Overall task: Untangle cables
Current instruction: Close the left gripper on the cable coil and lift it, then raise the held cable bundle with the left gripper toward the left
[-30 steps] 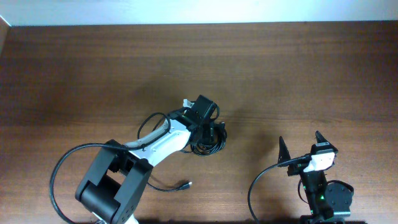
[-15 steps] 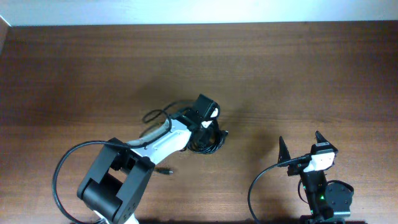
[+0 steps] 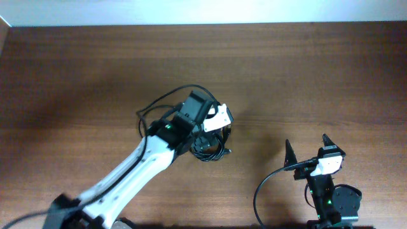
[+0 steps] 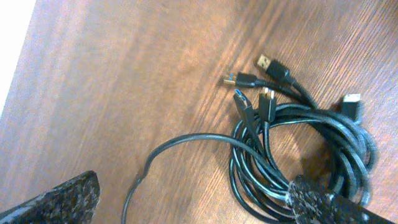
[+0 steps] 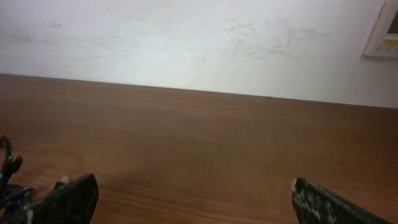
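Surface finishes: wood, plastic jacket, metal.
Table [image 4: 124, 74] in brown wood grain, smooth with soft sheen; cables [image 4: 323, 118] in smooth, slightly glossy black jacket; plugs [image 4: 268, 63] tipped in bright metal; finger pads [image 4: 62, 198] in rough, speckled black, matt.

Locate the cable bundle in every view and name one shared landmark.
Overhead: cable bundle mid-table, partly hidden by the left arm.
Left wrist: lower right, plugs fanned upward.
Right wrist: a sliver at the lower-left edge.
Shared landmark: the wooden table.
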You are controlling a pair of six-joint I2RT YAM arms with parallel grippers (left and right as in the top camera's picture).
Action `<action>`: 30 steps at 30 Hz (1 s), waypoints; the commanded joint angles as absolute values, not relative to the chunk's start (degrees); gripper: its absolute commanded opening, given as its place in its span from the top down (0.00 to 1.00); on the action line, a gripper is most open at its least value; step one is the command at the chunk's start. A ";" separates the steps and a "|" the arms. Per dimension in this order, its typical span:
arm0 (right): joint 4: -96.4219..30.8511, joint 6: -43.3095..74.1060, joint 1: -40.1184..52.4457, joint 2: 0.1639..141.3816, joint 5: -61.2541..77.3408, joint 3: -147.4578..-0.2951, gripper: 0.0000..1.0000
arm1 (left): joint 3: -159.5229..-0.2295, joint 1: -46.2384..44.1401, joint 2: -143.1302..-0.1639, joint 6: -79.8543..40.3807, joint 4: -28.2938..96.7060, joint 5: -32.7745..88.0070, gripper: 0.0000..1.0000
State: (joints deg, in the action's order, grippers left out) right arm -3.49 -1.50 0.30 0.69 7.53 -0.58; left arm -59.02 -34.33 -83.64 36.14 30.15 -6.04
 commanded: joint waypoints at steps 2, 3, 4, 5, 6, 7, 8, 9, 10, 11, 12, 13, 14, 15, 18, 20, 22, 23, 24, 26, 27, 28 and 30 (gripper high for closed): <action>-3.86 -1.23 -0.08 0.32 7.22 -0.32 0.01 | -59.11 -34.37 -79.96 26.28 36.67 -2.72 0.01; -3.86 -1.23 -0.08 0.32 7.22 -0.32 0.01 | -59.11 -34.37 -79.96 26.20 39.09 4.32 0.01; -3.86 -1.23 -0.08 0.32 7.22 -0.32 0.01 | -59.09 -34.37 -79.96 26.22 41.19 12.69 0.01; -3.86 -1.23 -0.08 0.32 7.22 -0.32 0.01 | -59.09 -34.37 -79.96 26.22 42.17 15.59 0.01; -3.86 -1.23 -0.08 0.32 7.22 -0.32 0.01 | -58.83 -34.37 -80.07 26.22 42.92 17.21 0.01; -3.86 -1.23 -0.08 0.32 7.22 -0.32 0.01 | -58.19 -34.37 -80.25 26.22 42.92 17.21 0.01; -3.86 -1.23 -0.08 0.32 7.22 -0.32 0.01 | -58.08 -34.37 -80.53 26.20 42.98 17.21 0.01; -3.86 -1.23 -0.08 0.32 7.22 -0.32 0.01 | -58.08 -34.37 -80.95 26.20 43.00 17.47 0.00; -3.86 -1.23 -0.08 0.32 7.22 -0.32 0.01 | -58.08 -34.44 -81.93 26.20 42.94 18.76 0.00; -3.86 -1.23 -0.08 0.32 7.22 -0.32 0.01 | -58.08 -34.52 -83.55 26.20 42.94 18.96 0.02; -3.86 -1.23 -0.08 0.32 7.22 -0.32 0.01 | -58.08 -34.52 -84.82 26.20 42.94 19.18 0.04; -3.86 -1.23 -0.08 0.32 7.22 -0.32 0.01 | -58.08 -34.52 -86.76 26.20 42.81 20.43 0.04; -3.86 -1.23 -0.08 0.32 7.22 -0.32 0.01 | -58.08 -34.52 -89.73 26.22 42.70 21.26 0.07; -3.86 -1.23 -0.08 0.32 7.22 -0.32 0.01 | -58.08 -34.52 -92.12 26.22 42.26 21.28 0.09; -3.86 -1.23 -0.08 0.32 7.22 -0.32 0.01 | -58.08 -35.68 -98.54 26.22 39.59 21.69 0.11; -3.86 -1.23 -0.08 0.32 7.22 -0.32 0.01 | -58.08 -38.00 -101.69 26.22 38.63 21.67 0.08; -3.86 -1.23 -0.08 0.32 7.22 -0.32 0.01 | -58.08 -40.88 -104.40 26.20 35.48 20.69 0.12; -3.86 -1.23 -0.08 0.32 7.22 -0.32 0.01 | -58.08 -41.80 -105.10 26.22 34.20 18.96 0.16; -3.86 -1.23 -0.08 0.32 7.22 -0.32 0.01 | -58.08 -42.54 -105.32 26.22 33.43 17.50 0.16; -3.86 -1.23 -0.08 0.32 7.22 -0.32 0.01 | -58.08 -42.72 -105.32 26.22 32.93 16.53 0.23; -3.86 -1.23 -0.08 0.32 7.22 -0.32 0.01 | -58.08 -42.72 -105.32 26.20 32.80 16.53 0.26; -3.86 -1.23 -0.08 0.32 7.22 -0.32 0.01 | -58.08 -42.72 -105.32 26.22 32.38 16.53 0.33; -3.86 -1.23 -0.08 0.32 7.22 -0.32 0.01 | -58.08 -42.78 -105.32 26.20 30.52 16.64 0.44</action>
